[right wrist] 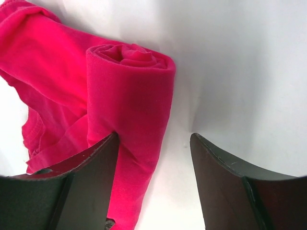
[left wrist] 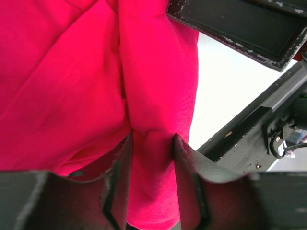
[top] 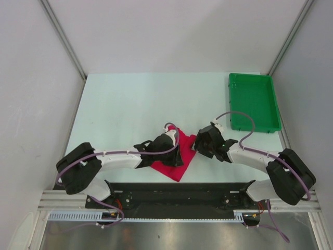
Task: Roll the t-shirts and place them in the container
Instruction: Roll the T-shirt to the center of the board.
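Observation:
The crimson-red t-shirt (top: 177, 164) lies bunched and partly rolled on the table's near middle, between the two grippers. My left gripper (top: 176, 147) sits on its left part; in the left wrist view the gripper (left wrist: 152, 140) is partly open, closing on a fold of the shirt (left wrist: 72, 72). My right gripper (top: 200, 141) is at the shirt's right edge. In the right wrist view the gripper (right wrist: 154, 136) is open, with the rolled end of the shirt (right wrist: 129, 81) lying against its left finger (right wrist: 91, 167) and bare table by the right finger.
A green tray (top: 253, 101) stands at the back right of the pale table. The black base rail (top: 177, 190) runs along the near edge, just below the shirt. The right gripper's black finger (left wrist: 240, 26) shows close above in the left wrist view.

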